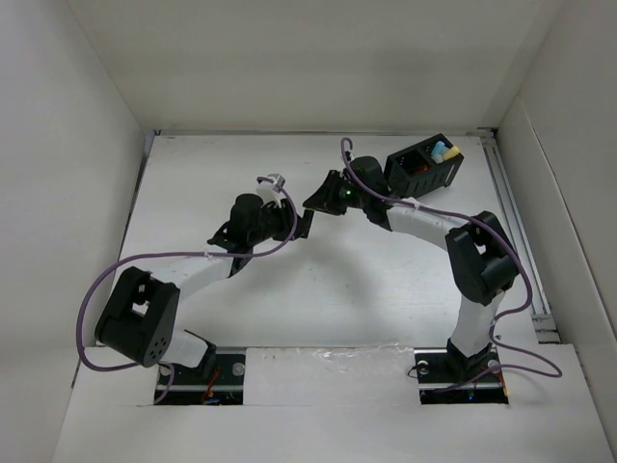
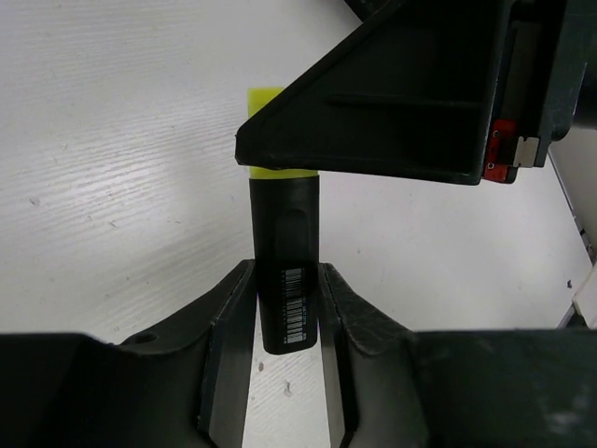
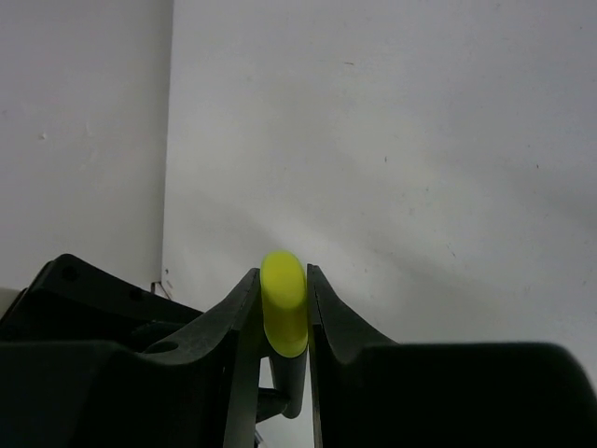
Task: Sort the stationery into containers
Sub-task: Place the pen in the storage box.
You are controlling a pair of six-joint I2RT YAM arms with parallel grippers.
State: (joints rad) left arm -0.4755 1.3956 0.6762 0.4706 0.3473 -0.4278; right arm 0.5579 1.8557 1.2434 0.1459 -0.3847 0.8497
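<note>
highlighter (image 2: pixel 285 233): black barrel, yellow cap; held off the bench (image 1: pixel 386 289), left of the organiser (image 1: pixel 424 169) in the top view and a bit nearer the arm bases
left end effector (image 2: pixel 284 280): fingers closed against the tail end of the barrel, one on each side
right end effector (image 3: pixel 282 275): fingers pinched on the yellow cap end; the cap pokes out between them
why held this way: looks like a hand-over, since each arm has one end of the same highlighter and neither grip blocks the other. The right arm is the one nearer the organiser, so it likely does the drop
who lets go: can't tell which grip carries the load
organiser: black, slatted, at the far right of the bench, well apart from the hand-over point
organiser contents: light blue and yellow tips (image 1: pixel 440 150) stick up from a far compartment, so I judge the sorting partly done
writing: white barcode label (image 2: pixel 295 303) on the barrel tail, with small print beside it; digits are too small to read
brand: none readable in any view
</note>
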